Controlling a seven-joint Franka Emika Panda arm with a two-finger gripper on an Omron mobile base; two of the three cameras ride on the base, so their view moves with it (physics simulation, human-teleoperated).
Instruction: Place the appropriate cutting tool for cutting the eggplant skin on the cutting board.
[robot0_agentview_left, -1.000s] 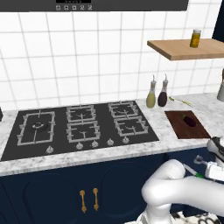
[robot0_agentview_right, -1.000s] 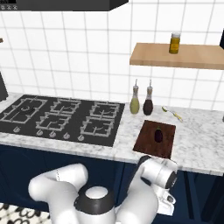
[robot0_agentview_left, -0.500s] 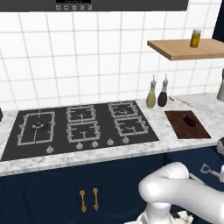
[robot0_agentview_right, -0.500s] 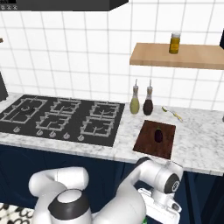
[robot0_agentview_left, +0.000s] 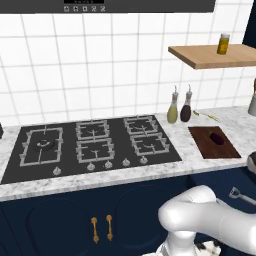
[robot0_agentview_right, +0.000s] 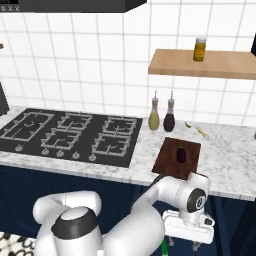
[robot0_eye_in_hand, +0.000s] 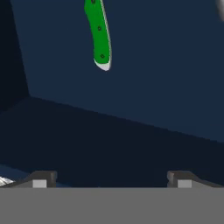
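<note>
Gripper (robot0_eye_in_hand: 109, 181) hangs low by the navy cabinet front (robot0_eye_in_hand: 153, 65), fingers spread wide, nothing between them. A green handle (robot0_eye_in_hand: 99, 33) shows just ahead. Up on the counter (robot0_agentview_right: 227, 155), the eggplant (robot0_agentview_right: 181, 155) sits on the cutting board (robot0_agentview_right: 170, 162).

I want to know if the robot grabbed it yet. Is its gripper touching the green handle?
Apart. In the hand view the gripper has its two tips wide apart at the bottom, and the green handle sits far up the picture, dark blue cabinet between them.
</note>
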